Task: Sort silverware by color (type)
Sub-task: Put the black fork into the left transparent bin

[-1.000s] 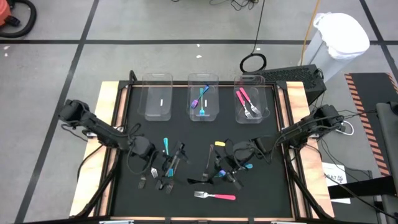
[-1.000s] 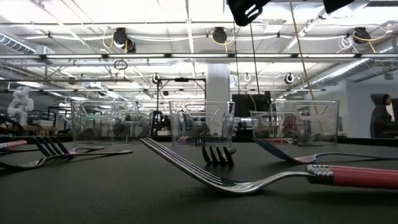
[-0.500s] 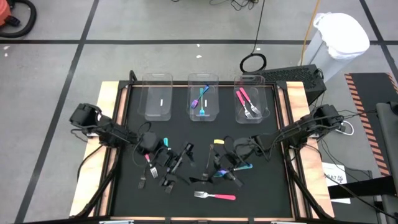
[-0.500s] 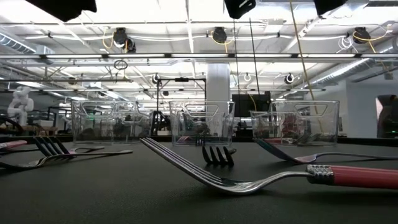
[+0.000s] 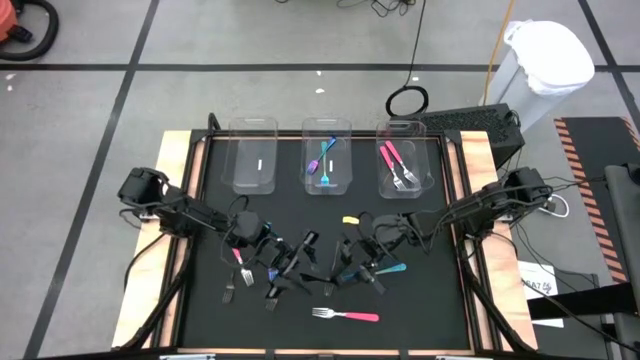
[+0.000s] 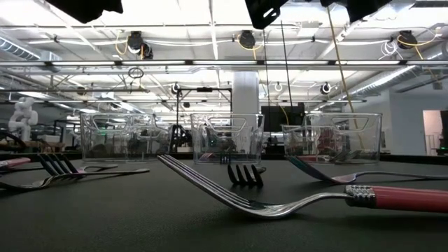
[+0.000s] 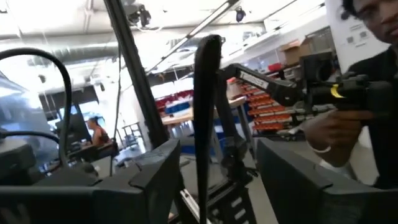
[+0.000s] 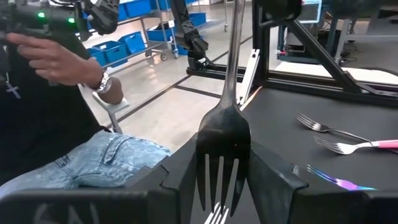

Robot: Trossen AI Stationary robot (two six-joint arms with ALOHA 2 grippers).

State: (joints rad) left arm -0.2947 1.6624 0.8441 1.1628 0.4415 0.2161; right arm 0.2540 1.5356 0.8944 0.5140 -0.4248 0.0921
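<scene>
Overhead: black counter (image 5: pixel 200 310) w/ three clear bins along the far edge; middle bin (image 5: pixel 327 160) has teal/blue forks, right bin (image 5: pixel 405 165) pink ones, left bin (image 5: pixel 254 160) looks nearly bare. Loose forks lie scattered mid-counter, incl. a pink-handled fork (image 5: pixel 345 315) near the front edge, long axis across the counter, tines toward the robot's left. Right tool (image 8: pixel 224 186) sits mid-counter right of centre, part-closed on a dark fork (image 8: pixel 224 140); in its wrist view the fork stands along the tool's axis, tines back toward the camera, handle pointing out past the fingers. Left tool (image 7: pixel 214 180) is left of centre over the pile; a dark slim handle (image 7: pixel 206 118) rises between its fingers, which stand somewhat apart. Cannot tell if it's gripped yet. People are beyond the counter in both wrist views. Judgement: forks are light, stiff, smooth, so likely slippery and apt to pivot if pinched at one end; best hold is mid-handle, across the narrow width, approx. at balance point. Overlapping forks in the pile could drag along.
</scene>
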